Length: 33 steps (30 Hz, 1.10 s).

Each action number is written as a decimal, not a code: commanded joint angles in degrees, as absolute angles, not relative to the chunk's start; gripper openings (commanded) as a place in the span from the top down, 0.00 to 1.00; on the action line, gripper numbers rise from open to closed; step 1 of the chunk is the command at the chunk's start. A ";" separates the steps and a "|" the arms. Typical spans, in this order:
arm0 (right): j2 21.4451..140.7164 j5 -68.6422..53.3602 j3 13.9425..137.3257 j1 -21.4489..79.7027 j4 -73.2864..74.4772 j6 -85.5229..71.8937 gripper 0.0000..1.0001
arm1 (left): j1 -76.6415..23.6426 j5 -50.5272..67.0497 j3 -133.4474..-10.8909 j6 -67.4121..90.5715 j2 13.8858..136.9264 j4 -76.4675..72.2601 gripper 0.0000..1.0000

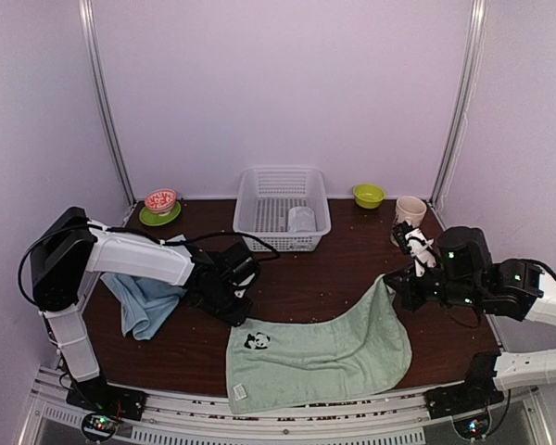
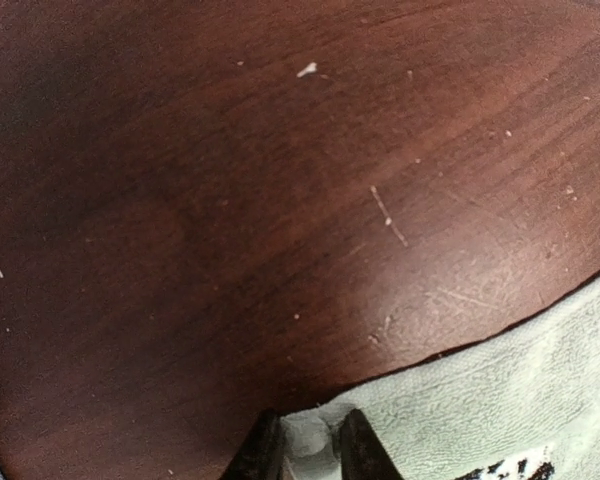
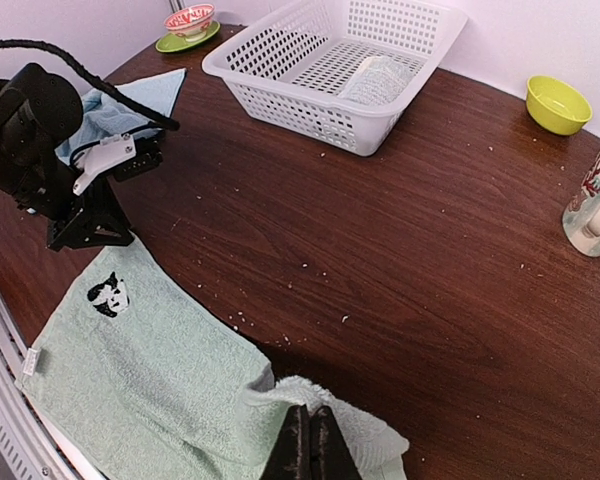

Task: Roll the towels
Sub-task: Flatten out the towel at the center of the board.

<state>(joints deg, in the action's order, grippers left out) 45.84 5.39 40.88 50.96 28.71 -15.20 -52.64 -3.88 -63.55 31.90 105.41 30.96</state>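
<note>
A pale green towel with a panda patch lies spread along the table's front edge. My left gripper is down at its far left corner, and the left wrist view shows the fingers closing on that corner of the green towel. My right gripper is shut on the far right corner and holds it raised off the table. A light blue towel lies crumpled at the left under the left arm. In the basket there is a small greyish-white towel.
A white lattice basket stands at the back centre. A red bowl on a green plate is at the back left. At the back right are a yellow-green bowl and a mug. Crumbs dot the dark wood.
</note>
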 commanded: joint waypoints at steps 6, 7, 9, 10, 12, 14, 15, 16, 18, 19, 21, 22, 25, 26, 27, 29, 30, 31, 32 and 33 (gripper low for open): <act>43.90 6.06 42.98 50.63 29.84 -15.65 1.00 | -55.65 0.93 -61.89 31.64 108.85 30.00 1.00; 43.72 6.19 43.21 50.63 30.02 -15.64 1.00 | -55.79 1.09 -61.52 31.74 108.34 29.65 1.00; 43.26 6.32 43.77 50.68 30.38 -15.67 1.00 | -55.90 0.28 -60.39 32.64 106.18 28.97 1.00; 43.10 6.44 44.04 50.69 30.53 -15.65 1.00 | -55.89 -0.99 -59.96 33.49 104.43 28.80 1.00; 42.62 6.94 44.64 50.63 30.62 -15.81 1.00 | -55.81 -4.28 -59.17 34.75 99.56 28.55 1.00; 41.94 7.48 45.59 50.63 30.53 -15.98 1.00 | -55.72 -7.55 -58.97 35.14 93.59 28.28 1.00; 41.50 7.68 46.18 50.69 30.62 -15.93 1.00 | -55.72 -8.85 -59.13 34.80 90.10 28.09 1.00; 41.08 7.76 46.93 50.63 30.83 -15.68 1.00 | -55.72 -10.19 -59.21 34.51 86.71 27.86 1.00; 40.41 8.34 48.67 50.63 31.97 -14.42 1.00 | -55.72 -12.88 -59.36 33.80 79.80 27.56 1.00; 40.10 8.67 49.55 50.64 32.82 -13.89 1.00 | -55.72 -13.77 -59.30 32.98 76.63 27.33 1.00; 39.39 9.60 51.03 50.63 34.80 -12.79 1.00 | -55.74 -14.94 -58.73 31.70 70.42 27.16 1.00; 38.98 9.90 51.47 50.65 35.55 -12.53 1.00 | -55.80 -15.02 -58.40 30.82 67.78 27.20 1.00; 37.54 9.90 51.93 50.63 36.65 -12.13 1.00 | -55.97 -15.03 -55.26 28.97 59.34 26.95 1.00; 36.93 9.62 51.94 50.63 36.77 -12.15 1.00 | -56.06 -15.09 -53.98 28.60 56.77 26.90 1.00; 36.20 9.42 51.82 50.63 36.97 -12.29 1.00 | -56.15 -15.24 -52.74 28.35 54.41 26.97 1.00; 34.76 8.54 51.97 50.72 37.50 -12.56 1.00 | -56.36 -14.48 -50.68 27.58 49.32 27.05 1.00; 34.01 7.97 52.08 50.74 37.91 -12.57 1.00 | -56.60 -14.33 -49.86 27.18 46.57 27.28 1.00; 33.45 7.38 52.54 50.74 38.69 -12.57 1.00 | -56.70 -14.28 -49.35 26.82 43.97 27.77 1.00; 32.89 6.89 53.40 50.72 39.61 -12.57 1.00 | -56.83 -14.33 -48.97 26.63 41.49 28.41 1.00; 32.35 6.34 54.14 50.74 40.50 -12.55 1.00 | -56.86 -14.41 -48.76 26.55 38.91 29.17 1.00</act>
<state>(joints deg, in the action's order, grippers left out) 34.48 7.70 50.94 50.96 37.08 -13.21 -56.27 -13.82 -50.39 28.95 46.52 28.16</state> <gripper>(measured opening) 0.007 0.006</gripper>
